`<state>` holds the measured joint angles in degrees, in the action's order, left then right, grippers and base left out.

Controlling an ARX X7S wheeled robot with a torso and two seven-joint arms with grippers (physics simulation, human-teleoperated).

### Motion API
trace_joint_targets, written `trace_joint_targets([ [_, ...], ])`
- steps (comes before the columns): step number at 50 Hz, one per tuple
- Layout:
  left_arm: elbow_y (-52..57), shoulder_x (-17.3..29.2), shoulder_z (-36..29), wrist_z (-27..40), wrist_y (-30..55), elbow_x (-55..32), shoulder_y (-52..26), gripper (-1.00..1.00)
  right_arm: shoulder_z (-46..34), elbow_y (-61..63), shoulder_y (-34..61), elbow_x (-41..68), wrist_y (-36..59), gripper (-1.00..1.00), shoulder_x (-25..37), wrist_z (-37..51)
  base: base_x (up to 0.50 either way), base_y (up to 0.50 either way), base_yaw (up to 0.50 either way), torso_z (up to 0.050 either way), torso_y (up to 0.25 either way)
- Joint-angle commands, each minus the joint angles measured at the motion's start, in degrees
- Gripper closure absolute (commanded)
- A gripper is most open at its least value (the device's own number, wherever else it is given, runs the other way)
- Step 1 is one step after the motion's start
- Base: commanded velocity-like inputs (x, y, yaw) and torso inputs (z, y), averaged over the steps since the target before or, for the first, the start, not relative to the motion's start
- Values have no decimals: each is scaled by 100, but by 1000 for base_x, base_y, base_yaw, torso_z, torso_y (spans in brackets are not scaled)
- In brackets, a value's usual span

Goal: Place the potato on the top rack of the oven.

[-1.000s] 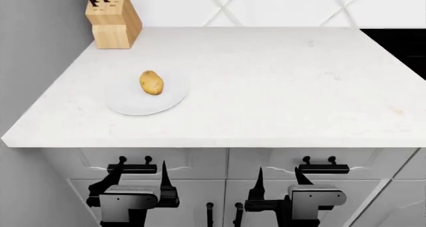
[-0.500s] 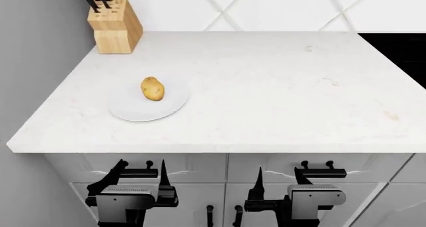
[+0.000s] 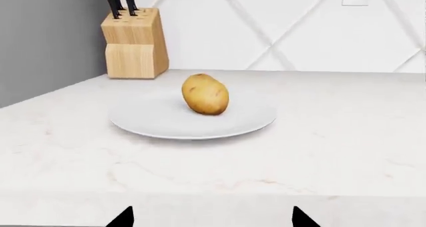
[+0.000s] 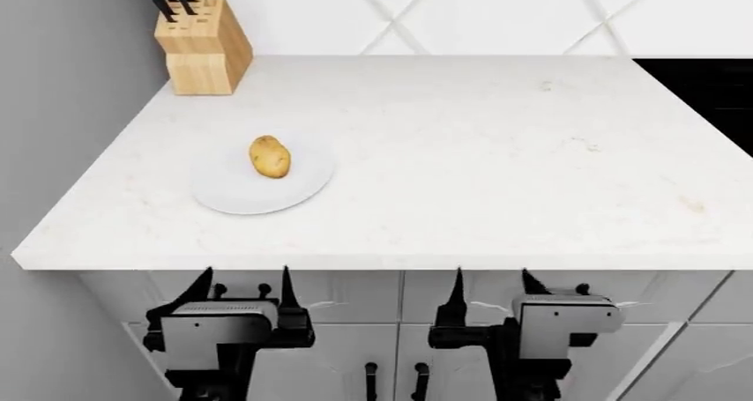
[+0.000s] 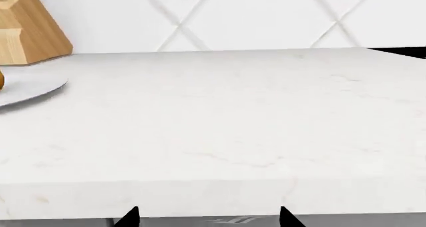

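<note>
The potato (image 4: 270, 157) lay on its side on a white plate (image 4: 229, 194), toward the plate's far edge, on the left part of the desk (image 4: 471, 154). It was untouched, and no gripper was near it. The plate kept the potato from rolling and presented it clear of the desk edge, with free space on both flanks for a grasp.

The left gripper (image 4: 247, 288) was held low, in front of the near desk edge and below the desktop, roughly in line with the plate. Its jaws stood apart and held nothing. The right gripper (image 4: 489, 288) was held at the same height further right, jaws likewise apart and empty. This posture read as a ready stance ahead of the first reach. By its position, the left gripper was the better candidate for the pick.

The oven itself could not be identified in these views; only a dark area showed at the far right edge of the head view.

Count:
- Potatoes: one.
- Plates: one.
- Knife blocks: one wooden knife block (image 4: 203, 44), far left corner, with black handles whose number could not be told.
- Grippers: two.
</note>
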<state>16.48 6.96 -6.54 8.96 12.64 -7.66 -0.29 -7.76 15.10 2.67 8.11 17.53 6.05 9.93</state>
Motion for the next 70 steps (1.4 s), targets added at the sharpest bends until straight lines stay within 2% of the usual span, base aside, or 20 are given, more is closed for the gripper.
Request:
trace_joint_targets([
  [1, 2067, 183, -79, 393, 2223, -223, -406, -100, -101, 2052, 598, 376, 2256, -100, 77, 343, 0, 0, 0, 0, 0],
  [7, 2850, 198, 76, 523, 3469, -514, -1114, -100, -331, 2921, 1195, 539, 3460, -100, 78, 504, 0, 0, 0, 0, 0],
  [9, 3052, 160, 231, 617, 4168, -686, -1536, -100, -361, 3296, 1688, 677, 4186, -100, 26, 544, 0, 0, 0, 0, 0],
  [10, 3196, 116, 355, 632, 4761, -862, -1871, -100, -321, 3349, 1959, 733, 4458, -100, -28, 570, 0, 0, 0, 0, 0],
  [11, 3227, 44, 501, 592, 4886, -993, -2006, -100, -296, 3334, 2123, 768, 4647, -100, -55, 586, 0, 0, 0, 0, 0],
  [12, 3307, 126, 419, 599, 5208, -1023, -2321, -100, 146, 3365, 2404, 1127, 5046, -100, -327, 445, 0, 0, 0, 0, 0],
  [14, 3459, 142, 420, 691, 5786, -1096, -2939, -100, 194, 3426, 3123, 1210, 5802, -100, -405, 609, 0, 0, 0, 0, 0],
  [16, 3521, -62, 711, 648, 6493, -1336, -3450, -100, 82, 3435, 3598, 1216, 6198, -100, -400, 746, 0, 0, 0, 0, 0],
  [17, 3555, -56, 705, 689, 6657, -1345, -3577, -100, 253, 3393, 3787, 1340, 6414, -100, -531, 728, 0, 0, 0, 0, 0],
  [18, 3624, 22, 522, 931, 7189, -1255, -4041, -100, 201, 3314, 4002, 1375, 6573, -100, -530, 775, 0, 0, 0, 0, 0],
  [21, 3457, -180, 721, 943, 7679, -1366, -4727, -100, 183, 2890, 4572, 1448, 6671, -100, -548, 793, 0, 0, 0, 0, 0],
  [23, 3061, -78, 888, 1505, 7732, -2199, -5145, -100, 224, 2753, 4949, 1581, 6851, -100, -581, 880, 0, 0, 0, 0, 0],
  [24, 2667, 133, 787, 2080, 7733, -2902, -5612, -100, 176, 2617, 5428, 1744, 7107, -100, -592, 1053, 0, 0, 0, 0, 0],
  [26, 2277, 330, 807, 2909, 7729, -3887, -5996, -100, 172, 2382, 5768, 1920, 7187, -100, -585, 1237, 0, 0, 0, 0, 0],
  [29, 1751, 369, 795, 3192, 7693, -4254, -6447, -100, 134, 1837, 6291, 2657, 7240, -100, -438, 1838, 0, 0, 0, 0, 0],
  [31, 1455, 394, 713, 3181, 7617, -4279, -6647, -100, 15, 1482, 6525, 2995, 7216, -100, -347, 2085, 0, 0, 0, 0, 0],
  [40, 362, 452, 447, 3166, 7447, -4163, -7584, -100, -328, -125, 7749, 2786, 6806, -100, -253, 2058, 0, 0, 0, 0, 0],
  [52, -623, 738, 6, 2837, 7029, -3922, -8138, -100, -660, -1467, 8472, 2504, 6319, -100, -45, 1883, 0, 0, 0, 0, 0],
  [56, -969, 730, -19, 2758, 6950, -3893, -8237, -100, -818, -1941, 8555, 2432, 6130, -100, -63, 1776, 0, 0, 0, 0, 0],
  [70, -1607, 757, -788, 2291, 6354, -3600, -8068, -100, -1318, -3508, 8537, 2190, 5077, -100, -150, 1242, 0, 0, 0, 0, 0],
])
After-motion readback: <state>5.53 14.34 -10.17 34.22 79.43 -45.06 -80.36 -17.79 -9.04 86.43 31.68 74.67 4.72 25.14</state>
